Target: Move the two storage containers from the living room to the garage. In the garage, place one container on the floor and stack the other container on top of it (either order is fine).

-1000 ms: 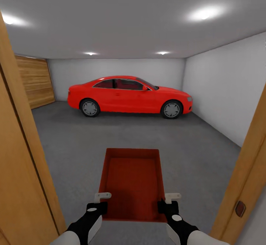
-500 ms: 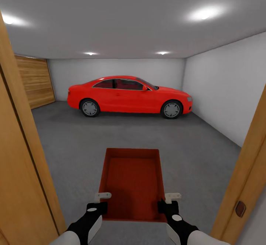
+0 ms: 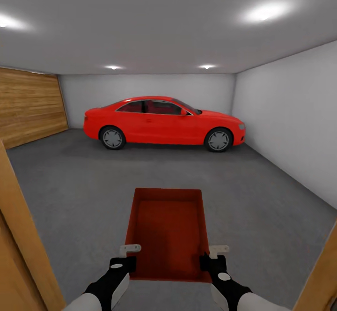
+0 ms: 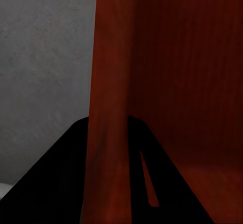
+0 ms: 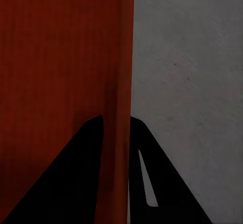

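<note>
- Step in hand: carrying 1 storage container [image 3: 167,232] into the garage; robot sits at the doorway, wood door frame [image 3: 21,236] at the head view's lower left, another strip at lower right.
- Container is orange-red, lidless, empty, held level out in front of the trunk above the dark grey floor [image 3: 84,184]; not set down, judging by both arms under its near end.
- Left gripper [image 3: 129,255] pinches the container's left wall near the near corner; in the left wrist view the 2 dark fingers [image 4: 66,178] straddle the red wall [image 4: 109,107], 1 inside, 1 outside.
- Right gripper [image 3: 213,255] does the same on the right wall; right wrist view has the wall [image 5: 119,82] between the fingers [image 5: 152,173], grey concrete beyond.
- So both grippers closed narrow on the bin's side walls, a 2-handed hold.
- Red car [image 3: 164,122] parked across the far end, well apart from the container; plank door [image 3: 28,112] on the left wall, pale wall [image 3: 285,114] on the right.
- Only 1 container seen here; where the 2nd is, cannot tell.
- Progress guess: roughly mid-task, 1st bin nearly delivered, no stack yet.
- Next move likely: roll clear of the frame onto open floor short of the car, lower the bin flat, release both sides evenly so it does not tip.
- Risk: bin corners or elbows clipping the frame.
</note>
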Tool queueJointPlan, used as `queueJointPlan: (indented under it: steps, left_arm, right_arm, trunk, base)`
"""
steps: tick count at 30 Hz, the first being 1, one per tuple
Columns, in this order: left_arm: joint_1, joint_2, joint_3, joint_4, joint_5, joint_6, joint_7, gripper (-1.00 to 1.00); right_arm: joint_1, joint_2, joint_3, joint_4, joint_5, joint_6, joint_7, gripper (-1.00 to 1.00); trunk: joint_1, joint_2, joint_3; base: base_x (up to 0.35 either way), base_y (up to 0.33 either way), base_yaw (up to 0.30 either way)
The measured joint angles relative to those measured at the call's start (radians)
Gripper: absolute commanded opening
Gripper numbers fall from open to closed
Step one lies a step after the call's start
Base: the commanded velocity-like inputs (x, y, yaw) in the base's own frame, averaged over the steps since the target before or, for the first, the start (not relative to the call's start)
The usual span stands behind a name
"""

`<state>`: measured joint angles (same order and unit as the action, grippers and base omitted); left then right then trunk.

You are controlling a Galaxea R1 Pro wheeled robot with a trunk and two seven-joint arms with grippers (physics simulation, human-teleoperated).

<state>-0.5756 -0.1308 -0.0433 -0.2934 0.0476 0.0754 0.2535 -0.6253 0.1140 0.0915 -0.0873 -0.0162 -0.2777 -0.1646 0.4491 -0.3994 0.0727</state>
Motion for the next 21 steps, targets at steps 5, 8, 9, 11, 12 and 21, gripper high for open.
queueJointPlan:
  steps: [5,8,9,11,12,21]
  left_arm:
    - [0.000,0.000,0.000,0.000,0.000,0.000,0.000,-1.00]
    - [0.000,0.000,0.000,0.000,-0.001,0.000,0.000,-1.00]
    - [0.000,0.000,0.001,0.000,-0.001,0.000,0.000,-1.00]
    - [0.000,0.000,0.001,0.000,-0.001,0.000,0.000,-1.00]
    - [0.000,0.000,0.001,0.000,-0.001,0.000,0.000,-1.00]
    - [0.000,0.000,-0.001,0.001,0.003,-0.005,0.000,-1.00]
  right_arm:
    - [0.000,0.000,-0.001,0.000,0.000,0.000,0.000,-1.00]
    - [0.000,0.000,-0.001,0.000,0.000,0.000,0.000,-1.00]
    - [0.000,0.000,-0.001,0.000,0.000,0.000,0.000,-1.00]
    - [0.000,0.000,-0.001,0.000,0.000,0.000,0.000,-1.00]
    - [0.000,0.000,-0.001,0.000,0.000,0.000,0.000,-1.00]
    - [0.000,0.000,0.000,-0.001,0.002,-0.001,0.000,-1.00]
  trunk:
    - [0.000,0.000,0.000]
    - [0.000,0.000,0.000]
    - [0.000,0.000,0.000]
    - [0.000,0.000,0.000]
    - [0.000,0.000,0.000]
    - [0.001,0.000,0.000]
  base:
    - [0.318,0.000,0.000]
    - [0.318,-0.042,0.000]
    - [0.318,-0.067,0.000]
    - [0.319,-0.078,0.000]
    - [0.319,-0.081,0.000]
    - [0.156,-0.042,0.000]
